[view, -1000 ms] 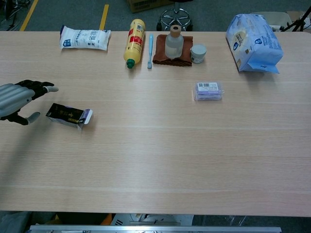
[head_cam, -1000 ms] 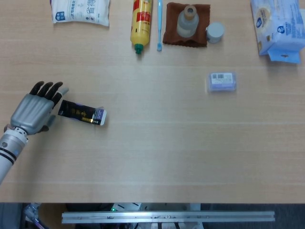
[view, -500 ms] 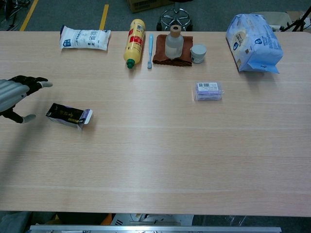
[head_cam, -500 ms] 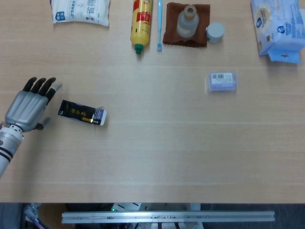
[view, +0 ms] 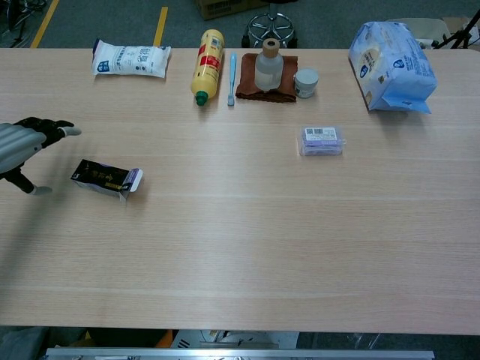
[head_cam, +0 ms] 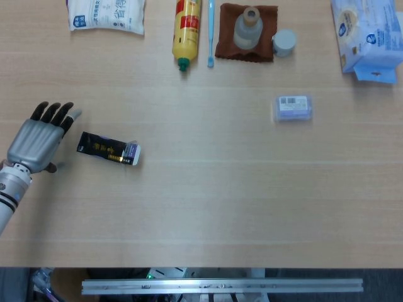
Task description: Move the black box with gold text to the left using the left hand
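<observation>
At the table's left edge, your left hand (head_cam: pixel 36 139) hovers with fingers spread wide, holding nothing, just beside the black box (head_cam: pixel 108 149) without touching it.

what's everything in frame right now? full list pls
black box with gold text: 1, black with a pale open end, left part of table, lying flat
white bag: 1, white with blue print, far left edge
yellow bottle: 1, yellow and red with green tip, lying at far edge
blue stick: 1, light blue, beside the yellow bottle
brown cloth: 1, brown, far centre
clear bottle: 1, upright on the cloth
small jar: 1, grey lid, right of the cloth
purple pack: 1, right of centre
blue packet: 1, far right
table: 1, light wood
left hand: 1, grey and black, fingers spread, left of the box, not touching it
right hand: not in view
</observation>
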### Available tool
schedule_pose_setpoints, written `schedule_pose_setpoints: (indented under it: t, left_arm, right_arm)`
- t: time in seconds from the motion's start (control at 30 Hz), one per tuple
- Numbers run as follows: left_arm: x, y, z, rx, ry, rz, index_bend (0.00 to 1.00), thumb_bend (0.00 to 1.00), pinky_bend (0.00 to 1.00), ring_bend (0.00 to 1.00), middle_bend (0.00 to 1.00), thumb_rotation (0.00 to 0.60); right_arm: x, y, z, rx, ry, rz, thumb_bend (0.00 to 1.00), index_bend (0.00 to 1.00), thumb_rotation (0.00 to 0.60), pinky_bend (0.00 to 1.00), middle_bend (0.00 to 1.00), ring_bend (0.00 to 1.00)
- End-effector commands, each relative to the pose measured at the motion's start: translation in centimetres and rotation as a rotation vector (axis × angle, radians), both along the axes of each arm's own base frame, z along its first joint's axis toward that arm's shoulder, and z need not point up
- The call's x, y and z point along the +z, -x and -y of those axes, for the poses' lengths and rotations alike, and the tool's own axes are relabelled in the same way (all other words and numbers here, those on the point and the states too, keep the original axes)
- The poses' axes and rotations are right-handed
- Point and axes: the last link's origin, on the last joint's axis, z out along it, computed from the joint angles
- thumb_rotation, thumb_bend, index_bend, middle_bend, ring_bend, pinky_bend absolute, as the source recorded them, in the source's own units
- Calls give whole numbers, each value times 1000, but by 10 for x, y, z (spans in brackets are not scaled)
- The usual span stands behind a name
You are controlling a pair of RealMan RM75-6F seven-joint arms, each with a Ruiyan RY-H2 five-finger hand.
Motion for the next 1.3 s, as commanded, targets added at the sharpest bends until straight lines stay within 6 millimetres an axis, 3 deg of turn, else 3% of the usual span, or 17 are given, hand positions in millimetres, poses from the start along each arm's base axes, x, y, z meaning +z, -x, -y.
schedule_pose_setpoints:
  t: [0.03,0.33,0.7,1.3]
  left_arm:
    - [-4,0,-3,-2,5,-1,0,161,18,0,0,600]
    - [-13,4,-17,17,7,1,0,161,18,0,0,600]
    - [-23,0,-20,5,29,20,3,162,18,0,0,600]
    - [-29,-9,-22,4,54,55,158,162,18,0,0,600]
  right_arm:
    - [0,1,0,-2,1,1,38,181,600,171,140,112]
    - [1,4,-3,-14,4,7,38,181,600,171,140,112]
    - [-1,7,-3,-24,-4,13,38,181,600,171,140,112]
    - [-1,10,-5,-31,-3,18,39,207,600,171,140,112]
